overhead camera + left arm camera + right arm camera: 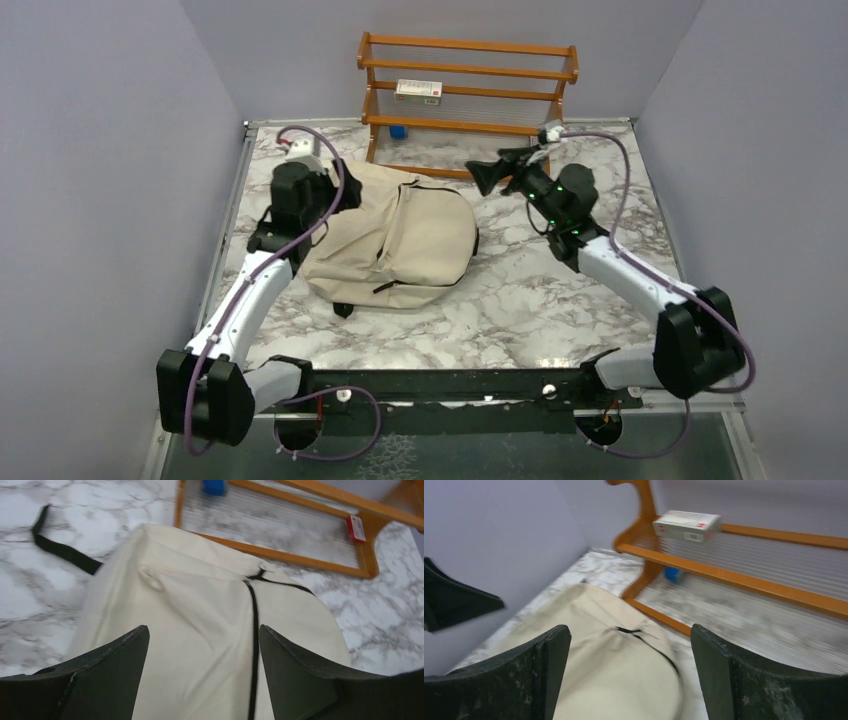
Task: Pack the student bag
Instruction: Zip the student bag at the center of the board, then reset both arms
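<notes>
top view: the left arm's wrist covers the far-left corner of the student bag (400,240). both wrist views are blurred and cut the bag off at their lower edge. the small blue object (398,131) on the rack (468,70) is too small to identify.

left gripper (203,630): jaws wide, holding nothing, the bag directly below and ahead of them. its black zipper (254,630) runs away from the fingers toward the rack, roughly along the bag's long axis. a black strap (60,550) trails off to the left.

right gripper (630,627): jaws wide and empty, the bag below and ahead-left, the rack ahead-right with a box (687,525) on a shelf. bare marble table (540,290) lies behind and under this gripper.
</notes>
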{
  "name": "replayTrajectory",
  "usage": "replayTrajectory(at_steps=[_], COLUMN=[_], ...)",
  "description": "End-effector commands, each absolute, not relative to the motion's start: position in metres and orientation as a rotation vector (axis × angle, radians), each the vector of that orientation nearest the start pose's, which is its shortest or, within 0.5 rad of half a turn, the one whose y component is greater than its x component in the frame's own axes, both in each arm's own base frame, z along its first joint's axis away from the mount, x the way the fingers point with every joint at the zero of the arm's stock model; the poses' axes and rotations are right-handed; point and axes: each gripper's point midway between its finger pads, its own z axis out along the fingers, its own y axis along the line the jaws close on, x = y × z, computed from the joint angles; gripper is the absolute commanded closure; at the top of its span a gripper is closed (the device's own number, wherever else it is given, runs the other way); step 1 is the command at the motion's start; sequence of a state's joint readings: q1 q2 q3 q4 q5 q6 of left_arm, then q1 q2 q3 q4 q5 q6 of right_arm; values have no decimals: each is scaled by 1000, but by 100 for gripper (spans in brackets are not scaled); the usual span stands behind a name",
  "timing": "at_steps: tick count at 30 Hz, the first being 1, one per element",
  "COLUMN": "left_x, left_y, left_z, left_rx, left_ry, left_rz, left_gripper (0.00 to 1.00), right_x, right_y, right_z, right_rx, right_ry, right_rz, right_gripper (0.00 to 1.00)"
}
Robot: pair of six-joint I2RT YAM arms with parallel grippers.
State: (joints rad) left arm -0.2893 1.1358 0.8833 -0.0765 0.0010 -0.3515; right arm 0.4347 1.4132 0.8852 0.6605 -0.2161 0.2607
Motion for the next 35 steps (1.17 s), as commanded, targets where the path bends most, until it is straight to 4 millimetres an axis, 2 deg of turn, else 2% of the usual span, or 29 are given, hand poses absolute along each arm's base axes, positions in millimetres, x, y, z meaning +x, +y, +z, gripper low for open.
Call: replayTrajectory(at_steps=[1, 3, 5, 10, 12, 15, 18, 26, 35], left_x=[380, 379, 376, 362, 355, 347, 342, 349, 349], left_y=[-73, -52, -37, -9, -4, 1, 6, 1, -2], left_z=[263, 269, 270, 256, 258, 262, 264, 237, 237], left_rx=[-126, -173, -216, -295, -323, -377, -404, -384, -346], left_ry=[1864, 1854, 1846, 1817, 1764, 1686, 1630, 1719, 1729], left_rz=[-421, -356, -307, -165, -156, -162, -158, -158, -118], left_gripper=[18, 16, 14, 2, 1, 1, 1, 1, 1], right_x=[385, 370, 354, 322, 315, 310, 310, 316, 321], right_y=[157, 124, 99, 61, 49, 40, 39, 42, 37], right_z=[251, 246, 244, 244, 242, 238, 238, 230, 226], right_rx=[-40, 81, 156, 207, 204, 198, 199, 196, 208], right_ry=[1656, 1664, 1658, 1639, 1638, 1645, 1642, 1642, 1640], right_rz=[688, 701, 625, 407, 331, 265, 263, 271, 238], right_gripper=[0, 0, 0, 0, 0, 0, 0, 0, 0])
